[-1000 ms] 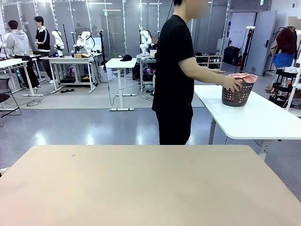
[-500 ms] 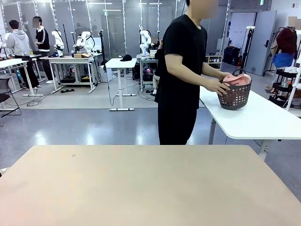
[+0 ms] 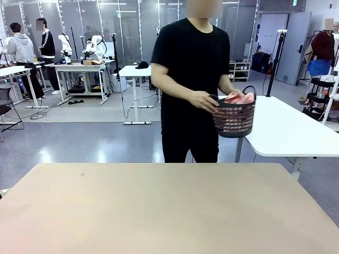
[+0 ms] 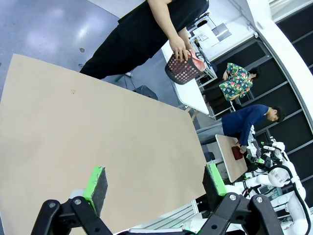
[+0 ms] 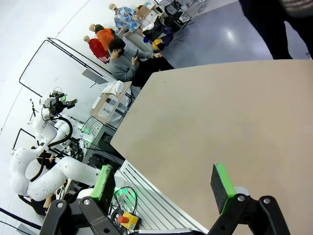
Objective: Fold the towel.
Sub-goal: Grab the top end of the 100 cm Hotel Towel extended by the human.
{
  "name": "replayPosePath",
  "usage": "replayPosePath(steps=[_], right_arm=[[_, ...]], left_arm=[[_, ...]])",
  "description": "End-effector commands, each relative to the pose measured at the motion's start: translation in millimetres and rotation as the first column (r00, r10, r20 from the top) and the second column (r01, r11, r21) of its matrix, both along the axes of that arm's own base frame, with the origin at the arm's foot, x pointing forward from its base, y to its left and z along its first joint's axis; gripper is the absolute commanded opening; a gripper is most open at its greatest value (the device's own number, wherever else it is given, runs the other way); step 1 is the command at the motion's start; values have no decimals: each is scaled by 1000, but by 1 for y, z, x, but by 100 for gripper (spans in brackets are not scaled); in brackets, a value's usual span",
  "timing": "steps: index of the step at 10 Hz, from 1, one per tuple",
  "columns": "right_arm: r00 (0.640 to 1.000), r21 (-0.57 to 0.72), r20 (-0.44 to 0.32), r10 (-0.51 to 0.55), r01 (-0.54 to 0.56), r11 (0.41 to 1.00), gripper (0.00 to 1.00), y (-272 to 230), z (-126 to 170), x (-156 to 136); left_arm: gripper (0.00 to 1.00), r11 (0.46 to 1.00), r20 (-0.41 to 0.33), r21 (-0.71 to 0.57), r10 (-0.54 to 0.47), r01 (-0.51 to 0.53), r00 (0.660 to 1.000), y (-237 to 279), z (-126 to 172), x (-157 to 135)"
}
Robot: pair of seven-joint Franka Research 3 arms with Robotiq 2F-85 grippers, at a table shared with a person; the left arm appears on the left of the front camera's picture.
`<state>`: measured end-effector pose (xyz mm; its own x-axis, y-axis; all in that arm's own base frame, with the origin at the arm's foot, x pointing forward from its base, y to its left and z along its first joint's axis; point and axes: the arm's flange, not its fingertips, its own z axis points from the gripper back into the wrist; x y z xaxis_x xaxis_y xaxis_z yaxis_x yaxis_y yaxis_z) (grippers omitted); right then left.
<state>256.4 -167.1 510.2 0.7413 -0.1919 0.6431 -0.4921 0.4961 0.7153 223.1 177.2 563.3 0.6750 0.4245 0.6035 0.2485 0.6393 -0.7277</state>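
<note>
Hand (image 3: 204, 100) of person (image 3: 190, 58) on rim of waist-high basket (image 3: 234, 118), towel (image 3: 238, 97) inside

1 person (image 3: 190, 63) at far side, 1 basket (image 3: 233, 119) w/ 1 towel (image 3: 238, 97), 1 tan table (image 3: 159, 211) near, 1 white table (image 3: 286, 127) far right, 2 grippers: left gripper (image 4: 154, 181), right gripper (image 5: 163, 182).

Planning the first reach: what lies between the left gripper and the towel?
Left wrist view: bare tabletop runs from the left gripper to the far edge; beyond, the towel sits in the basket a person holds.
</note>
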Motion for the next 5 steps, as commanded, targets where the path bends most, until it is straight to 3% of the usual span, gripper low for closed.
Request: replayPosePath(steps=[1,5], right_arm=[[1000,0,27,3,-3,1000,100,-1,2,1],[1000,0,27,3,-3,1000,100,-1,2,1]], left_arm=[[100,1000,11,6,-12,12,1000,2,0,2],[100,1000,11,6,-12,12,1000,2,0,2]])
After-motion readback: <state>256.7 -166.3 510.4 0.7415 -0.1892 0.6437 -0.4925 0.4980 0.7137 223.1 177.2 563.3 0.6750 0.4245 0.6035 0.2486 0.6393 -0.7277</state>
